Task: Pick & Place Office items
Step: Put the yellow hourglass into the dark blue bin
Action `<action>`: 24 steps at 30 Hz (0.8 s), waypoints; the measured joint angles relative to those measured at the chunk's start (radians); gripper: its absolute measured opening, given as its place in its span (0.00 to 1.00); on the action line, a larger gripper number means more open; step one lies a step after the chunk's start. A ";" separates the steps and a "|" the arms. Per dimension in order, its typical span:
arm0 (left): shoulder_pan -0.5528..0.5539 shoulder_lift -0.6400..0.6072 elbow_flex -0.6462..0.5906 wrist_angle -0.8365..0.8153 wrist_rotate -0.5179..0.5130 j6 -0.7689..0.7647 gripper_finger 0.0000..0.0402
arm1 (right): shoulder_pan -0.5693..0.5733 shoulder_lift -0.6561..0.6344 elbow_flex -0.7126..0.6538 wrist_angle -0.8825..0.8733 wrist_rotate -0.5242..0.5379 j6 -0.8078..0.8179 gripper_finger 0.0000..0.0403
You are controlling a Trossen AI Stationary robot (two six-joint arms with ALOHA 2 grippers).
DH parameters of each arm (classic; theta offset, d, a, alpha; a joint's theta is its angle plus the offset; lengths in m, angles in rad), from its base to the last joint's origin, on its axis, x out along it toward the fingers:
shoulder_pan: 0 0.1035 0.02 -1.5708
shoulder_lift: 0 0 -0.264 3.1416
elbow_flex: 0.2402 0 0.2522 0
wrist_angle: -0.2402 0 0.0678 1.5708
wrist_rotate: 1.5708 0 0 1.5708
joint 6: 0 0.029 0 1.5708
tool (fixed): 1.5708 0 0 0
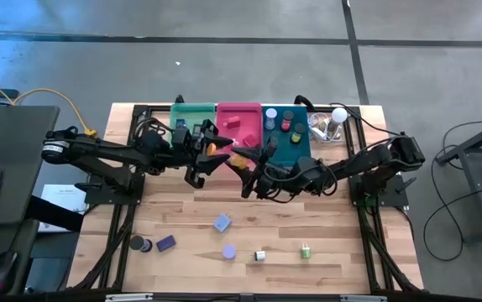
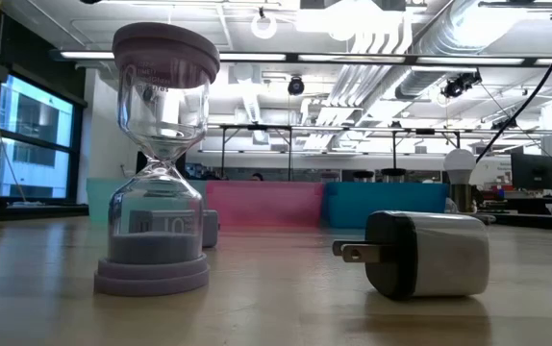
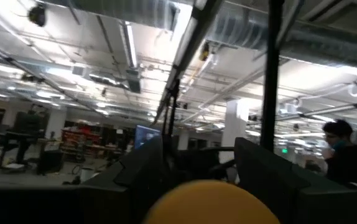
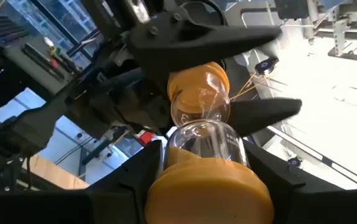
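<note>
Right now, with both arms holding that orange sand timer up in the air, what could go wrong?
Both sets of fingers grip one orange sand timer, one at each end. If they pull apart or twist, the glass middle could crack. If one lets go too early, it could drop onto the table or into the pink bin below.

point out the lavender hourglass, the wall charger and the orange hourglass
lavender hourglass (image 2: 157, 163), low view, glass waist
wall charger (image 2: 428, 254), low view, middle of its body
orange hourglass (image 4: 200, 121), right wrist view, clear glass middle

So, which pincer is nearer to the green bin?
Left. The left pincer is beside the green bin's front; the right pincer is farther, before the pink bin. Both grip the orange hourglass.
</note>
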 joint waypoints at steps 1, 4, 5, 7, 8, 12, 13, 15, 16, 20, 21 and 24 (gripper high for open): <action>0.000 0.000 0.000 -0.001 0.007 -0.002 0.49 | 0.000 0.000 0.000 -0.002 0.000 0.001 0.44; 0.000 0.000 0.000 -0.001 0.007 0.030 0.49 | 0.000 0.000 0.001 -0.021 0.004 0.006 0.44; 0.000 -0.004 0.000 -0.004 0.007 0.043 0.49 | 0.000 -0.001 0.002 -0.030 0.009 0.015 0.44; 0.000 -0.017 0.000 -0.028 0.004 0.058 0.49 | 0.006 -0.003 0.005 -0.051 0.048 0.033 0.44; 0.003 -0.028 0.000 -0.053 0.003 0.066 0.49 | 0.010 -0.003 0.005 -0.072 0.083 0.044 0.44; 0.031 -0.116 0.003 -0.205 0.008 0.057 0.49 | 0.033 -0.005 0.004 -0.226 0.246 0.125 0.44; 0.043 -0.139 0.005 -0.263 0.011 0.047 0.49 | 0.037 -0.002 0.003 -0.278 0.278 0.156 0.44; 0.069 -0.177 0.003 -0.398 0.014 0.031 0.49 | 0.042 0.000 0.000 -0.394 0.354 0.239 0.44; 0.083 -0.192 0.002 -0.459 0.014 0.026 0.49 | 0.043 -0.001 0.000 -0.448 0.377 0.298 0.44; 0.129 -0.253 0.002 -0.637 0.015 0.021 0.49 | 0.040 -0.003 0.002 -0.706 0.451 0.546 0.44; 0.138 -0.261 0.002 -0.678 0.015 0.017 0.49 | 0.036 -0.003 0.002 -0.773 0.462 0.611 0.44; 0.151 -0.268 0.001 -0.794 0.018 0.008 0.49 | 0.018 -0.003 0.002 -0.950 0.470 0.800 0.44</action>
